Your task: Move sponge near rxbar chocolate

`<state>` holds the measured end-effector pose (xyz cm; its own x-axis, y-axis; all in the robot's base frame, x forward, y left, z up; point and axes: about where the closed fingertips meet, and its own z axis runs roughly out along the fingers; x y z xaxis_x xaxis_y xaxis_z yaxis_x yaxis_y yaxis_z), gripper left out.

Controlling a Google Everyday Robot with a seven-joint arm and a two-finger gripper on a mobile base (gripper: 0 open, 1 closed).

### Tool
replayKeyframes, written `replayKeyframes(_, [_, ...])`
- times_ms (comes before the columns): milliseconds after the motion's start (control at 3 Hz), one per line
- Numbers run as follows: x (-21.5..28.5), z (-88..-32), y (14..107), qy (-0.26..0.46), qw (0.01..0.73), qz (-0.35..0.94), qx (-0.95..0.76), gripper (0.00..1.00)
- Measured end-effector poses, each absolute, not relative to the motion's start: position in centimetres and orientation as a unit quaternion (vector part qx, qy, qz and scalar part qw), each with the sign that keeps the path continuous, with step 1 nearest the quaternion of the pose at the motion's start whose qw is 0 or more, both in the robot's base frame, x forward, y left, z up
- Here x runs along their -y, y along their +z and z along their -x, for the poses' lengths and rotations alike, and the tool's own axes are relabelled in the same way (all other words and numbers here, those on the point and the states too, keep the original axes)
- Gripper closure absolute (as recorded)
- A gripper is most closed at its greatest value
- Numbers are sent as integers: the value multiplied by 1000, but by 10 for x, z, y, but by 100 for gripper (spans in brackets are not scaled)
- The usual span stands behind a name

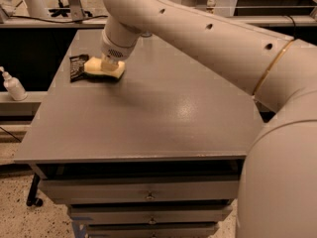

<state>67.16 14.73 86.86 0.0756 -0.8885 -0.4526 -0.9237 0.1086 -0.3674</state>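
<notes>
The pale yellow sponge, dark underneath, lies flat on the grey table at its far left. Its left end touches or nearly touches the rxbar chocolate, a small flat dark wrapper with faint light print. My gripper comes down from the large white arm onto the top of the sponge and is opening to release it. The wrist hides the middle of the sponge.
A white pump bottle stands on a lower ledge left of the table. Drawers sit under the table's front edge. A bench with cables runs along the back. The arm spans the right side of the view.
</notes>
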Motion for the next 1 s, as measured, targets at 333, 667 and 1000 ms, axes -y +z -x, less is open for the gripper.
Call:
replayKeyframes(333, [-146,-676,865,30,302,665,-682,12])
replayKeyframes(667, [-142,-680,866,30,304,662,-684,0])
replayKeyframes(1000, [-138,-674,880,41,316,657,-683,0])
